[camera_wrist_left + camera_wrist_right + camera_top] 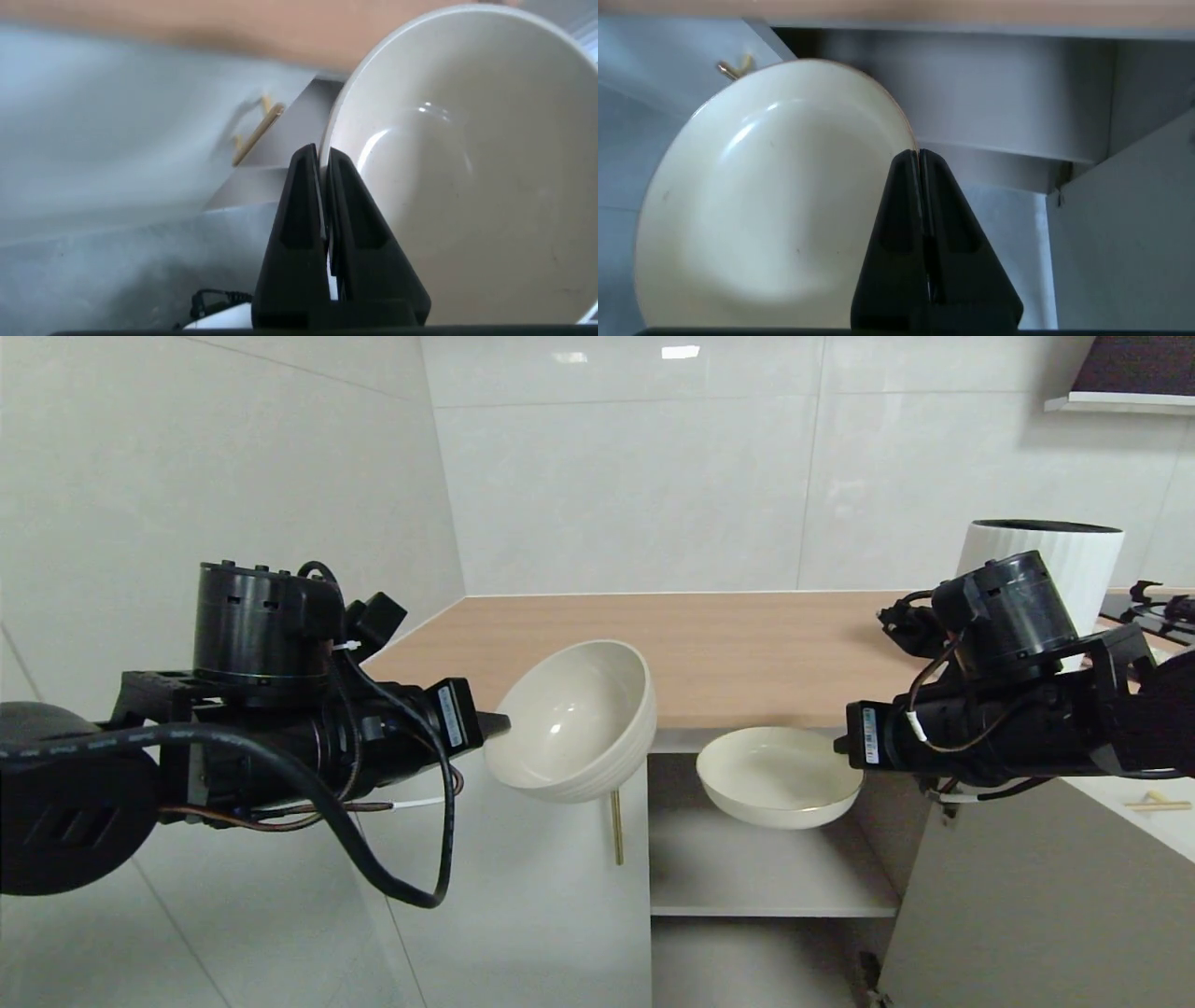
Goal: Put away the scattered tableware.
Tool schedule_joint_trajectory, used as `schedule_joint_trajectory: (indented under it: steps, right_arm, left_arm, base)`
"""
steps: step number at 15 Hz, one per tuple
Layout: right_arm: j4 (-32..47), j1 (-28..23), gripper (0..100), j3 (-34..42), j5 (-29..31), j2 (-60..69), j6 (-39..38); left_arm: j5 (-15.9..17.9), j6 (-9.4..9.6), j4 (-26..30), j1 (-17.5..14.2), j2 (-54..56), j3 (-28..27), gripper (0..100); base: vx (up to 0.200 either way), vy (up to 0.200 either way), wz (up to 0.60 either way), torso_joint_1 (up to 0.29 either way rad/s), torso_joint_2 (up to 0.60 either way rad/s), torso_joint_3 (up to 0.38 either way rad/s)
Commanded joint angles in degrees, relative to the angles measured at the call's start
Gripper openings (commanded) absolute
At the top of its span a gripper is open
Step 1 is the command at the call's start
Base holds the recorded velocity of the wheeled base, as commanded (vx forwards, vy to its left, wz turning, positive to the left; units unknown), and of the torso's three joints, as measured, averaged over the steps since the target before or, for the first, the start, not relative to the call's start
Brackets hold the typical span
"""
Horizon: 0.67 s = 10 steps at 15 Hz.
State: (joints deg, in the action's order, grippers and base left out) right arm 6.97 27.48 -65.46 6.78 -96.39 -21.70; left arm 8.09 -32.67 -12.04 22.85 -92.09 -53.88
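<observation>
Right now I have both arms loaded in front of the open cabinet under the wooden countertop. The left gripper is clamped on the rim of a deep cream bowl. The bowl is tipped on its side in the air, its mouth facing back toward me, just outside the cabinet opening and above the brass handle. From the left wrist, the fingers pinch the bowl's edge between them. The right gripper is closed on the rim of a shallow cream dish. It is held roughly level at the mouth of the cabinet, above the shelf and not touching it.

As I judge it, the task is about halfway through for these two pieces. Both are picked up and brought to the storage spot, but neither is set down. The dish looks closest to placement, while the bowl needs levelling and moving inside. Pale sticks, possibly chopsticks, lie on the white surface at my right and may need collecting.
</observation>
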Motion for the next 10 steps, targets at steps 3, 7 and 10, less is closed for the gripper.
schedule_joint_trajectory:
  steps: [3, 7, 10]
  right_arm:
    - [0.0, 0.0, 0, 0.0, 0.1, -0.7, 0.0]
    - [0.0, 0.0, 0, 0.0, 0.1, -1.0, 0.0]
    - [0.0, 0.0, 0, 0.0, 0.1, -1.0, 0.0]
  left_arm:
    - [0.0, -0.02, -0.1, 0.0, -0.1, 0.0, 0]
    - [0.0, -0.02, -0.1, 0.0, -0.2, 0.0, 0]
    - [0.0, -0.02, -0.1, 0.0, -0.4, 0.1, 0]
  base:
    - [0.000, 0.000, 0.00, -0.157, 0.46, 0.297]
    - [0.000, 0.000, 0.00, -0.134, 0.45, 0.314]
    - [0.000, 0.000, 0.00, 0.006, 0.09, 0.053]
